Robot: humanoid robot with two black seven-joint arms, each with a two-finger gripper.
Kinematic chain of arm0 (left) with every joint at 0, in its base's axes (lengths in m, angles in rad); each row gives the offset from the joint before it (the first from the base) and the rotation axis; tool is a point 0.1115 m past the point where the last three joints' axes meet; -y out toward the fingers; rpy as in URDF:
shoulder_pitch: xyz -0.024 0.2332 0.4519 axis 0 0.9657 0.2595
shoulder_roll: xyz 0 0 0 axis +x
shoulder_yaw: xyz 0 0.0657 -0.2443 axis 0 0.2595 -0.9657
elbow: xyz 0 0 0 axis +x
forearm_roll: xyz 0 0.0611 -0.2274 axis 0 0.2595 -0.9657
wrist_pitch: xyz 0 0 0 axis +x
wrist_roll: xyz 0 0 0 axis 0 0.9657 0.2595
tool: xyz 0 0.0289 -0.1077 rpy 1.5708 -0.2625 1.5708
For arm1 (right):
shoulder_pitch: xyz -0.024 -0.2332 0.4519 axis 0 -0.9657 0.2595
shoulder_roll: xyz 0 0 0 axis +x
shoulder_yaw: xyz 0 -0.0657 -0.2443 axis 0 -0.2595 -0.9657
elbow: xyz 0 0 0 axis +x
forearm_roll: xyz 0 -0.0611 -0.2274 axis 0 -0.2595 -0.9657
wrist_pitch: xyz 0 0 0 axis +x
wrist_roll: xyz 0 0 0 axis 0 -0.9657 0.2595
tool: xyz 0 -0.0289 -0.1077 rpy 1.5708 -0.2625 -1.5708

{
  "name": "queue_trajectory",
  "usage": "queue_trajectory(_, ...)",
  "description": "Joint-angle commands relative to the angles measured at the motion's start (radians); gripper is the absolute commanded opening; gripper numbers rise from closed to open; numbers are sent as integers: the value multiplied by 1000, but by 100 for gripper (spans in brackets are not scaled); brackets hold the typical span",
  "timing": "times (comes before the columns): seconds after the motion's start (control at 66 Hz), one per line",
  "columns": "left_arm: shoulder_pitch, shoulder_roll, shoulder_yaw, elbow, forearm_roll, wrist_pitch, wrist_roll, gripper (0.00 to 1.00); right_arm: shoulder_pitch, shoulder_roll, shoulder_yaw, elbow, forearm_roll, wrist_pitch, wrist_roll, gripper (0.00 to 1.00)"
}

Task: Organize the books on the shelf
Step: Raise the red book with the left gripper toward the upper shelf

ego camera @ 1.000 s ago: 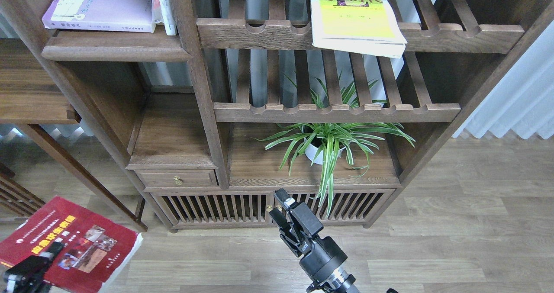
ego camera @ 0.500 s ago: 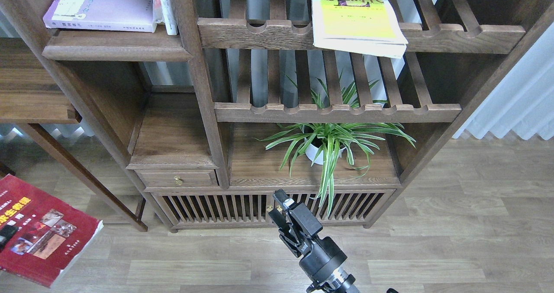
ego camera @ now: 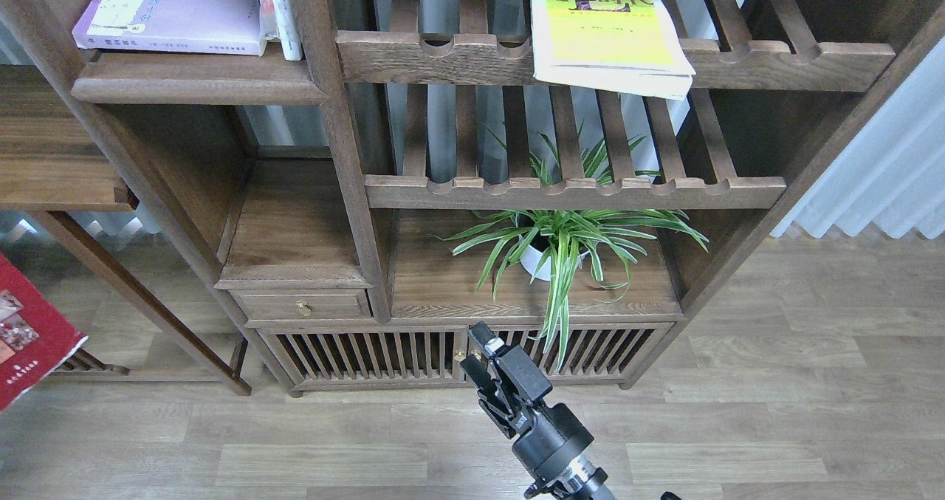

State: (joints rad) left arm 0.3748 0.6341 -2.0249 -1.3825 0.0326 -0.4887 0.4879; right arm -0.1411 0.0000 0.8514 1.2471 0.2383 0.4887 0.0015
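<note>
1. Nearest to us, our right gripper rises from the bottom edge, pointing at the low slatted cabinet front. It holds nothing; its fingers overlap from this angle, so we cannot tell how far apart they stand.
2. At the left edge, a corner of the red book shows, hanging above the floor. Most of it is cut off by the view's edge. Our left gripper is out of sight, so we only judge that it carries this book; we cannot see the grasp.
3. Further in, the potted spider plant sits on the bottom board of the bookcase, with a small drawer to its left.
4. Higher and further, the yellow-green book lies flat on the upper slatted rack, its lower right corner overhanging the front rail.
5. At the top left, the lavender book lies flat on the shelf, just beside the upright white-spined books that lean against the post.
6. We judge the step in hand to be carrying the red book up and to the left. The next move calls for lifting it level with the shelf and sliding it in on or beside the lavender book, clear of the post. The yellow-green book is not yet moved.
</note>
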Motion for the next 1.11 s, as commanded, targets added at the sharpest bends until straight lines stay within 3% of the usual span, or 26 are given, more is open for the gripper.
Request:
queue_trajectory(0.0, -19, 24, -23, 0, 4, 0, 1, 2, 0, 0, 0, 0, 1, 0, 0, 99)
queue_trajectory(0.258, -71, 30, -46, 0, 38, 0, 1, 2, 0, 0, 1, 0, 1, 0, 0, 99)
queue_trajectory(1.091, -286, 242, -28, 2, 49, 0, 1, 1, 0, 0, 1, 0, 1, 0, 2, 99)
